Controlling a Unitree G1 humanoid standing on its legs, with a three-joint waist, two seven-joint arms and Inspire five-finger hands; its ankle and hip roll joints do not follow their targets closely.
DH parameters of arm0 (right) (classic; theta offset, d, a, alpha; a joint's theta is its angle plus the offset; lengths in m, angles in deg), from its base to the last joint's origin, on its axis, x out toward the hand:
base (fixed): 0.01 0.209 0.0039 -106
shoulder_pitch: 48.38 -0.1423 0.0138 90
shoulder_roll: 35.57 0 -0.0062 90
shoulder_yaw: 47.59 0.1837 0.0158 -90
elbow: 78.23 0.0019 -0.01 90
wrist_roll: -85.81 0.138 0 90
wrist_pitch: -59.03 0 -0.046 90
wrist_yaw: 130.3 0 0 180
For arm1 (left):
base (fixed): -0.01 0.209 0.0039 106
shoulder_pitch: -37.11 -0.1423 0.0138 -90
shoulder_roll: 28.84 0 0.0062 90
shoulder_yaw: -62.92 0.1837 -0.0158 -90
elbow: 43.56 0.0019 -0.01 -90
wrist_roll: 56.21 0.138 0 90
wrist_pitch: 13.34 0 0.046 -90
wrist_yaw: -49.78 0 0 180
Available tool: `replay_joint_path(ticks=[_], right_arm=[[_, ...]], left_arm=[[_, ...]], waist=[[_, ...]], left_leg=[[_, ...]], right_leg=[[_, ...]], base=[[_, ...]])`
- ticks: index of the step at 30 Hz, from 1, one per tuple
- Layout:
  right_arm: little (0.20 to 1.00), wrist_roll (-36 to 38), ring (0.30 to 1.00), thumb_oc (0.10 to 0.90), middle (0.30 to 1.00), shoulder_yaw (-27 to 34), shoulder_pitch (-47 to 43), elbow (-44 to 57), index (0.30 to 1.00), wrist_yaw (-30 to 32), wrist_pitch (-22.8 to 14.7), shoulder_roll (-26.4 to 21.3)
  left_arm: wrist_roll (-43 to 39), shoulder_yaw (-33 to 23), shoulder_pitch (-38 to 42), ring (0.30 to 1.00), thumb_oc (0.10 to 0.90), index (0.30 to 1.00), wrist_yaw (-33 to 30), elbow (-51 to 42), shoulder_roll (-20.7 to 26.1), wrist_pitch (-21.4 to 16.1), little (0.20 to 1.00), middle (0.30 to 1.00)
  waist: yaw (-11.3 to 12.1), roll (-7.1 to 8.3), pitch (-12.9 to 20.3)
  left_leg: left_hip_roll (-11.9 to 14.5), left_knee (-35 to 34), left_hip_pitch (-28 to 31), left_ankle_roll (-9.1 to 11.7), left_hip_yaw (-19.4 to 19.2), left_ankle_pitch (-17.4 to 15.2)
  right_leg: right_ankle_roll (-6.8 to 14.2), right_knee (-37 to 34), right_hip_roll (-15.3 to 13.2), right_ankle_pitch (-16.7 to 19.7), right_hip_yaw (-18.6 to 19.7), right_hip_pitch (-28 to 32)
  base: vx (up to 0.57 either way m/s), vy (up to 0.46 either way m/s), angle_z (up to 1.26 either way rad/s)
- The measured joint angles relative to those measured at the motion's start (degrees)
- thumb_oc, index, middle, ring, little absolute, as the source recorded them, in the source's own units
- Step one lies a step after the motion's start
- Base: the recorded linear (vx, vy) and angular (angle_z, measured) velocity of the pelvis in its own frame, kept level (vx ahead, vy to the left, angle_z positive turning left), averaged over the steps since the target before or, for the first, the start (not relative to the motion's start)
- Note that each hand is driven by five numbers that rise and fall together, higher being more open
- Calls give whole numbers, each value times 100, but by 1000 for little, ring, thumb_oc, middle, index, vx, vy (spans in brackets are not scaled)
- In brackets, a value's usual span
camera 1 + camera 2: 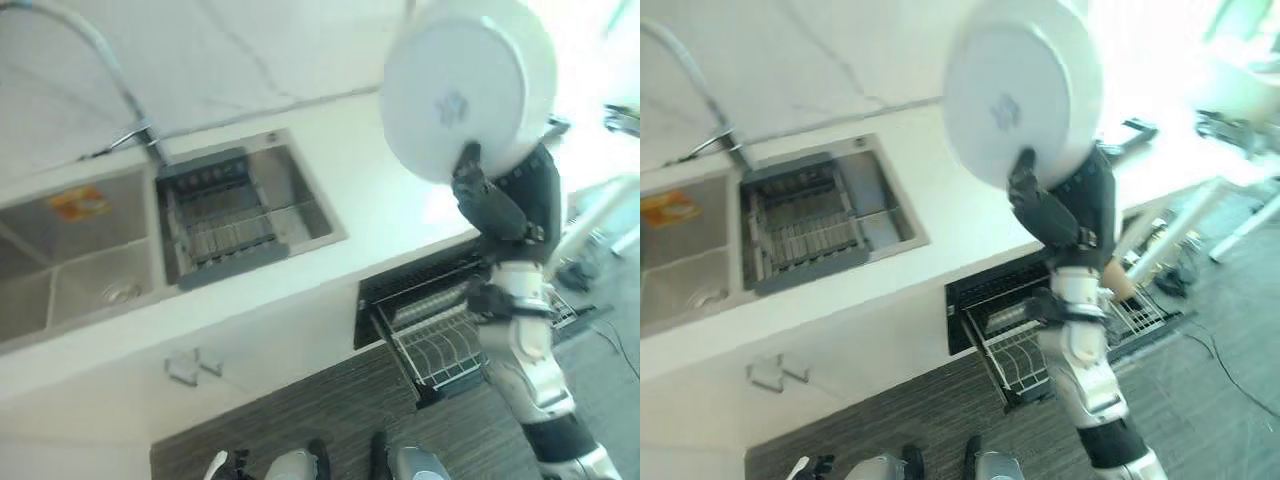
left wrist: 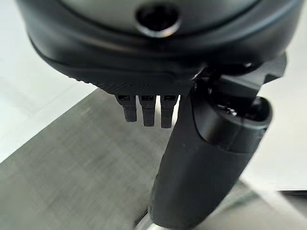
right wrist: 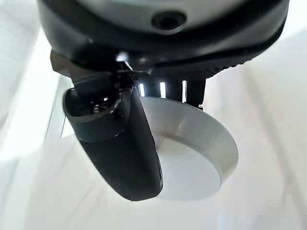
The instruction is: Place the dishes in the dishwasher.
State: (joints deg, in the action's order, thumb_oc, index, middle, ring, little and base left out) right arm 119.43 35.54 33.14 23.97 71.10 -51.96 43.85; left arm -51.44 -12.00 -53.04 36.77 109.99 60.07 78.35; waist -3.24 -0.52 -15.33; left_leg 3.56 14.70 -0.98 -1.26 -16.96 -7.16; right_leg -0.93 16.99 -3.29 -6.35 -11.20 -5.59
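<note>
Resting in right robot hand (image 1: pixel 490 205): bowl (image 1: pixel 470 85)

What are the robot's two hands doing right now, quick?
Left hand: open, fingers straight, holding nothing.
Right hand: shut on the white bowl, lifted high.

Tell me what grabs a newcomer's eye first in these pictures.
A large white bowl held high in the robot's right hand, its underside facing the camera, above the white counter. Below it, the open dishwasher shows its pulled-out wire rack. To the left, a steel sink holds a dark drainer basket.
</note>
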Motion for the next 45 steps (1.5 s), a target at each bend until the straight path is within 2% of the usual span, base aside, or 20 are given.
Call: replay_joint_path(ticks=[1, 2, 4, 6, 7, 10, 13, 16, 19, 22, 27, 28, 32, 34, 37, 40, 42, 45], right_arm=[[300, 125, 300, 400, 300, 328, 245, -103, 300, -42, 4, -36], [300, 223, 300, 400, 300, 586, 469, -150, 300, -42, 5, -100], [300, 382, 300, 400, 300, 815, 777, -196, 300, -241, 7, -170], [300, 438, 300, 400, 300, 814, 1160, -203, 300, -574, 9, -270], [300, 298, 300, 400, 300, 794, 1365, -340, 300, -744, 14, -273], [300, -268, 300, 400, 300, 770, 1364, -873, 300, -762, 65, -368], [300, -444, 300, 400, 300, 703, 1367, -1688, 300, -966, 137, -365], [300, -700, 300, 400, 300, 637, 1346, -1768, 300, -997, 138, -365], [300, -1043, 300, 400, 300, 517, 1216, -1774, 300, -989, 134, -365], [300, -1533, 300, 400, 300, 242, 810, -2306, 300, -1065, 130, -368], [300, -2080, 300, 400, 300, 44, 414, -2661, 300, -1010, 176, -383], [300, -2250, 300, 400, 300, 19, 318, -2664, 300, -908, 258, -460], [300, -2784, 300, 400, 300, -32, -69, -2863, 300, -687, 686, -766], [300, -3150, 300, 400, 300, -185, -444, -3338, 300, -328, 901, -870], [300, -3495, 300, 400, 300, -228, -859, -3741, 300, 68, 1412, -887], [300, -3825, 300, 400, 300, -360, -1047, -3751, 300, 160, 1854, -918], [300, -4264, 300, 400, 300, -861, -1526, -4133, 300, 186, 2459, -1060], [300, -4497, 300, 400, 300, -1052, -1848, -4580, 300, 193, 2702, -1060]], left_arm=[[-8, -4, 156, 900, 800, 900, -55, -148, 64, 42, 900, 900], [-6, -14, 252, 900, 800, 900, -71, -289, 83, 40, 900, 900], [-2, 81, 560, 900, 800, 900, -141, -505, 70, 60, 900, 900], [5, 255, 702, 900, 800, 900, -142, -656, 53, 97, 900, 900], [12, 351, 734, 900, 800, 900, -139, -700, 10, 97, 900, 900], [74, 518, 728, 900, 800, 900, -95, -764, -74, 195, 900, 900], [55, 508, 357, 900, 800, 900, 3, -802, -201, 306, 900, 900], [38, 499, 269, 900, 800, 900, 115, -804, -229, 387, 900, 900], [25, 502, 413, 900, 800, 900, 156, -974, -219, 433, 900, 900], [42, 568, 579, 900, 800, 900, 362, -1193, -215, 456, 900, 900], [181, 609, 646, 900, 800, 900, 504, -1262, -172, 462, 900, 900], [303, 665, 669, 900, 800, 900, 523, -1336, -136, 466, 900, 900], [707, 900, 872, 900, 800, 900, 857, -1447, 16, 500, 900, 900], [740, 1043, 925, 900, 800, 900, 1004, -1523, 146, 577, 900, 900], [740, 1121, 1120, 900, 800, 900, 1019, -1388, 202, 557, 900, 900], [737, 1122, 1239, 900, 800, 900, 1129, -1337, 241, 553, 900, 900], [680, 1060, 1358, 900, 800, 900, 1242, -1246, 247, 553, 900, 900], [684, 1031, 1366, 900, 800, 900, 1248, -1134, 290, 533, 900, 900]], waist=[[-158, -19, 11], [-216, -37, 21], [-424, -49, 31], [-623, -48, 30], [-650, -49, 31], [-746, -42, 27], [-740, -43, 19], [-700, -90, -60], [-560, -129, -304], [-345, -119, -578], [-161, -126, -695], [-121, -121, -730], [-68, -81, -826], [-13, -48, -863], [49, -49, -983], [94, -69, -1091], [251, -66, -1171], [471, -24, -1196]], left_leg=[[33, 1, 11, 15, -21, 10], [57, 2, 10, 21, -29, 12], [129, 0, 1, 60, -148, 26], [159, -7, -17, 86, -168, 43], [185, -14, -29, 91, -172, 40], [197, -21, -95, 110, -166, 44], [198, -96, -96, 134, -166, 61], [189, -98, -184, 135, -153, 78], [167, -105, -228, 126, -82, 92], [118, -104, -407, 83, 107, 151], [99, -121, -481, 108, 205, 192], [93, -120, -497, 107, 234, 192], [36, -140, -499, 76, 326, 210], [14, -179, -472, 65, 342, 204], [-34, -178, -485, 35, 422, 213], [-72, -179, -496, 6, 458, 224], [-79, -144, -504, -10, 484, 213], [-78, -123, -522, -20, 503, 205]], right_leg=[[-23, -23, 56, 19, 59, -2], [-27, -23, 82, 23, 82, -15], [-67, -22, 181, 59, 221, -100], [-76, -22, 231, 66, 272, -142], [-79, -20, 266, 70, 338, -191], [-93, -18, 289, 87, 365, -233], [-105, -59, 306, 91, 369, -267], [-154, -86, 298, 135, 353, -307], [-167, -80, 265, 155, 282, -310], [-163, -77, 206, 170, 121, -400], [-171, -135, 186, 177, 13, -393], [-229, -152, 172, 221, -46, -379], [-221, -192, 135, 242, -98, -327], [-195, -235, 120, 259, -111, -271], [-181, -259, 74, 269, -197, -234], [-163, -274, 44, 281, -226, -229], [-149, -281, 35, 290, -249, -212], [-149, -297, 37, 291, -277, -202]], base=[[-13, -29, -16], [-19, -34, -26], [-30, -42, -37], [-30, -47, -27], [-33, -39, -27], [-17, -15, -10], [-29, -15, 0], [-22, -15, 3], [-46, -33, 14], [-40, -30, 31], [-9, -17, 12], [-3, -3, 19], [-2, 4, 12], [-1, 25, 5], [-10, 33, 14], [-36, 32, 9], [-4, 19, 5], [-3, 11, 8]])
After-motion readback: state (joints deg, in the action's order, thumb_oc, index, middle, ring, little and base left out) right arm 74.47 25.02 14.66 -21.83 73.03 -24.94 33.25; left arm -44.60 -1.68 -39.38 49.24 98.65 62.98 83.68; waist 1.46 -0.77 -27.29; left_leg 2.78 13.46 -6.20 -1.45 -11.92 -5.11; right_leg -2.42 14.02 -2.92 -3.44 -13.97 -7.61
